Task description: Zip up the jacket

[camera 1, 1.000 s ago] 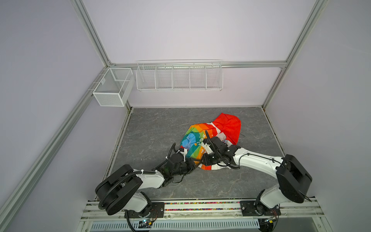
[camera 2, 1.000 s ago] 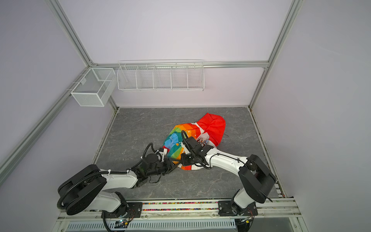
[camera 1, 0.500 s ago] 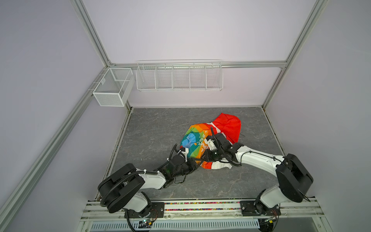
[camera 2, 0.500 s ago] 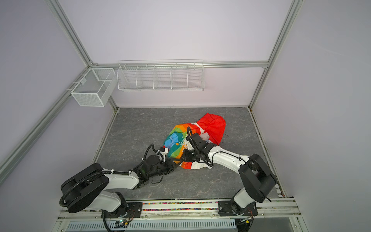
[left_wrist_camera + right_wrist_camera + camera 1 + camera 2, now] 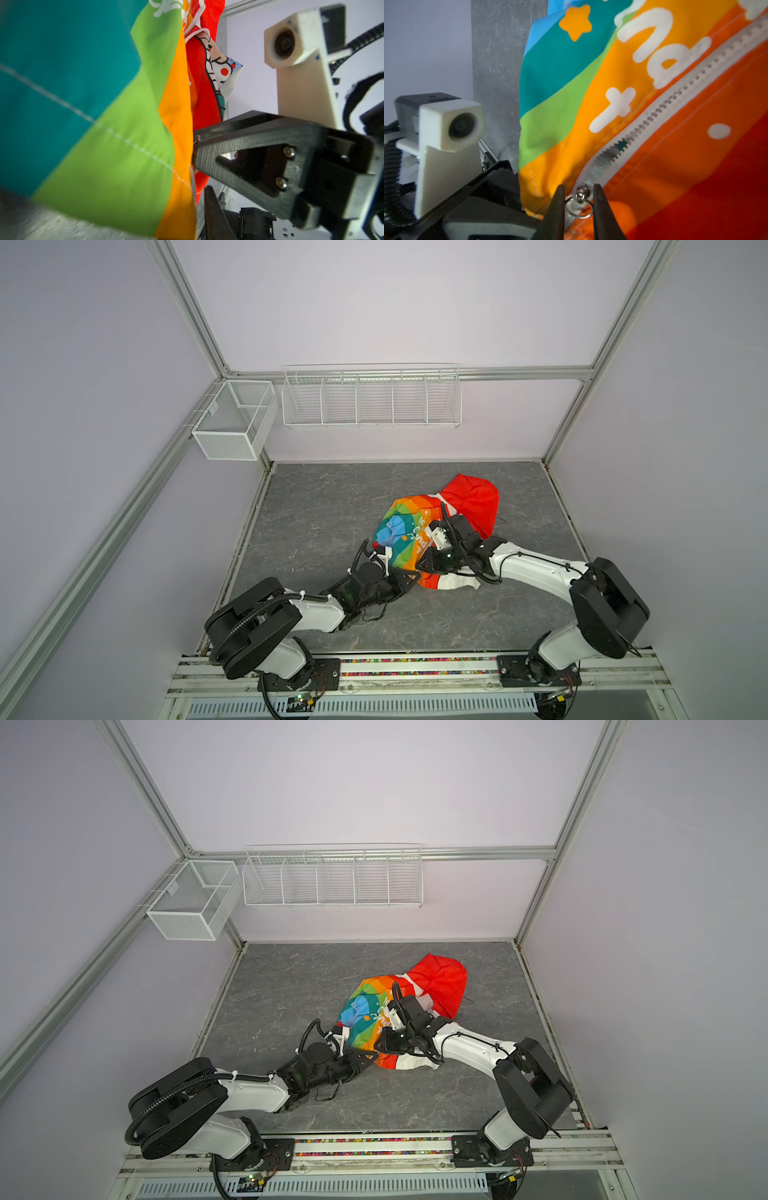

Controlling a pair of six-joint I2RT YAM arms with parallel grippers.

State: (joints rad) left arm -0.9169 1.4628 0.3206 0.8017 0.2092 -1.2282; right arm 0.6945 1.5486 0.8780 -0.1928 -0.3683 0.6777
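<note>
The jacket (image 5: 409, 526) lies bunched on the grey table (image 5: 324, 506), rainbow half on top and red hood (image 5: 473, 502) to the far right; both top views show it (image 5: 365, 1019). My right gripper (image 5: 579, 199) is shut on the metal ring of the zipper pull (image 5: 579, 207), at the near end of the white zipper (image 5: 675, 97). Just beyond the slider the teeth stand apart. My left gripper (image 5: 196, 199) is at the orange hem (image 5: 178, 207). One finger (image 5: 209, 207) stands close beside the hem's edge; cloth hides the other. Both grippers meet at the jacket's near edge (image 5: 415, 574).
A wire rack (image 5: 372, 398) and a mesh box (image 5: 232, 423) hang on the back walls above the table. The arms' base rail (image 5: 415, 664) runs along the front edge. Each wrist view shows the other arm's camera housing (image 5: 450, 126) close by.
My left gripper's jaws have closed in on the jacket's hem. The right gripper has kept its hold on the zipper pull and shifted only slightly.
</note>
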